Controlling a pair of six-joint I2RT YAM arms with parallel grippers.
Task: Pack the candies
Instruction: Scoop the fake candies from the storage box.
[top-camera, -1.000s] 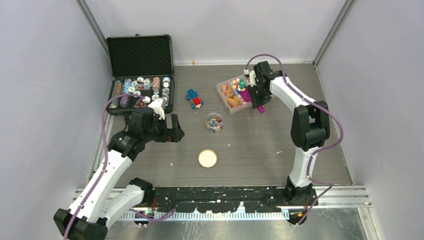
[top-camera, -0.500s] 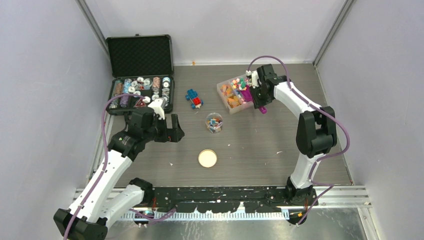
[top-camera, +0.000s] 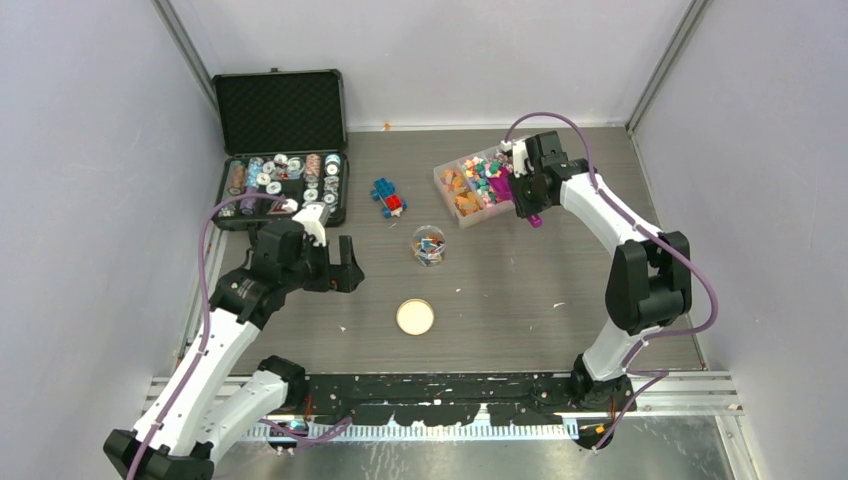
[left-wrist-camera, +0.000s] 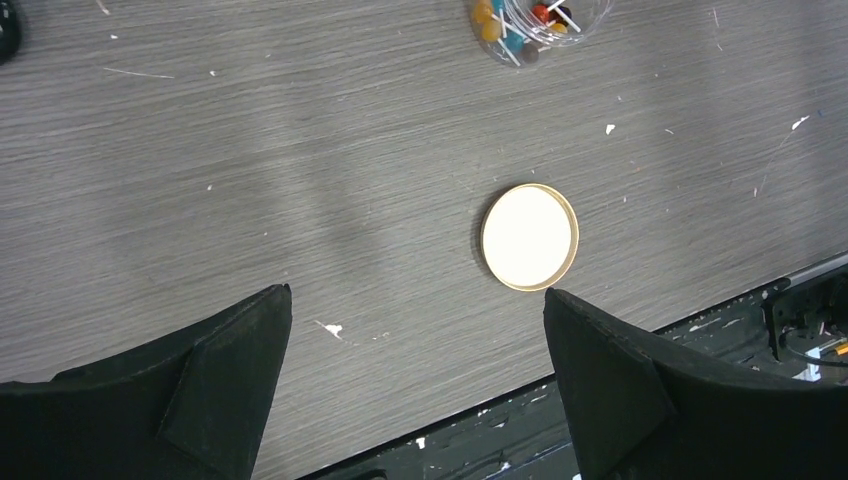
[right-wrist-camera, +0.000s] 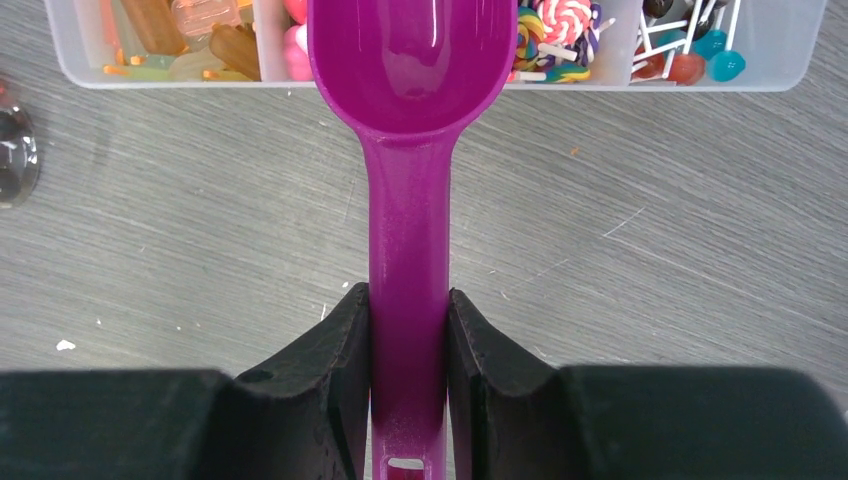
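Right wrist view: small multicoloured candies (right-wrist-camera: 560, 25) are seen in a clear divided box (right-wrist-camera: 600, 82) on the tabletop (right-wrist-camera: 200, 200), partly hidden by a purple scoop (right-wrist-camera: 410, 200) clamped in the right end effector (right-wrist-camera: 408, 305). The left end effector (left-wrist-camera: 415, 292) is spread wide near a round lid (left-wrist-camera: 529, 237).

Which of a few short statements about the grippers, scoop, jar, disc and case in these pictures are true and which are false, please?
1. The jar holds some candies. True.
2. The left gripper grips the disc. False: it is open and holds nothing; the disc lies on the table.
3. The right gripper is shut on the scoop. True.
4. The scoop's bowl is full. False: it is empty.
5. The case is closed. False: its lid stands open.
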